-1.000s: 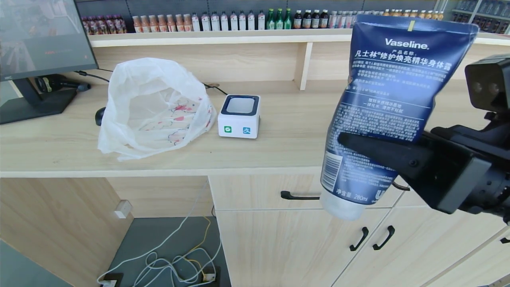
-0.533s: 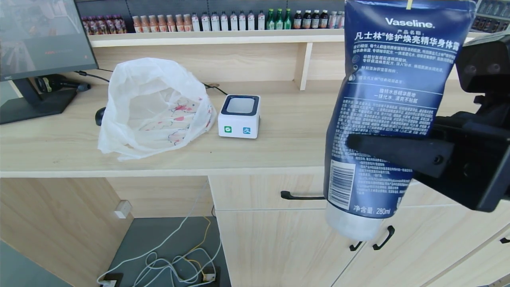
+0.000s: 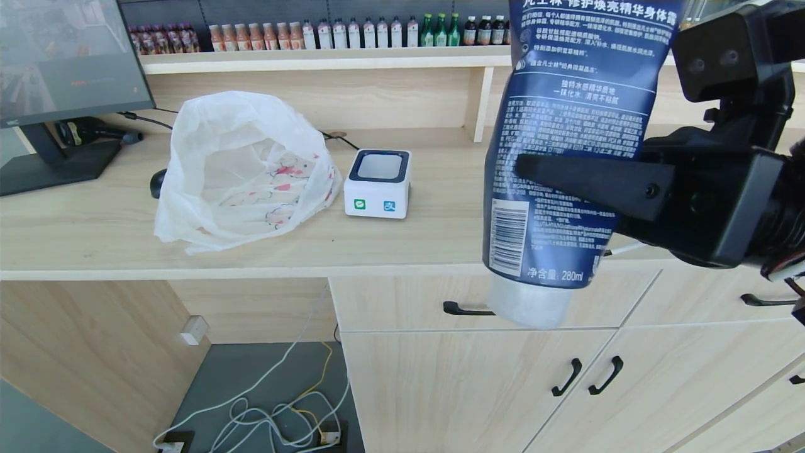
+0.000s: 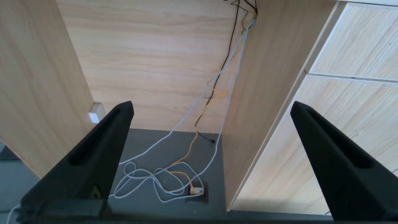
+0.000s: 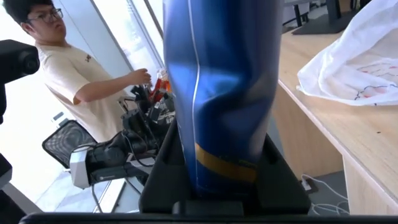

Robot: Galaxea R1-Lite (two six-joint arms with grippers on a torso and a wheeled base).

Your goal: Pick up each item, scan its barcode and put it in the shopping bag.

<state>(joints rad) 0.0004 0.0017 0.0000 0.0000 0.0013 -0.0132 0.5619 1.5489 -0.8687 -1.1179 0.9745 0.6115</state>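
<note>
A dark blue lotion tube (image 3: 566, 138) hangs cap-down at the right of the head view, in front of the counter's edge, with its barcode (image 3: 508, 236) facing me. My right gripper (image 3: 544, 176) is shut on its middle; in the right wrist view the tube (image 5: 224, 93) stands between the fingers (image 5: 168, 168). A white scanner box (image 3: 377, 182) sits mid-counter, left of the tube. The white plastic shopping bag (image 3: 242, 170) lies open beside the scanner, further left. My left gripper (image 4: 211, 155) is open and holds nothing, at about the height of the counter top beside the cabinet.
A monitor (image 3: 63, 56) and a dark mouse (image 3: 157, 182) are at the counter's left end. Bottles (image 3: 352, 31) line the back shelf. Cabinet doors with black handles (image 3: 569, 377) are below the counter, and cables (image 3: 264, 409) lie on the floor.
My right gripper has carried the tube a little upward and to the left. Bag and scanner have not moved.
</note>
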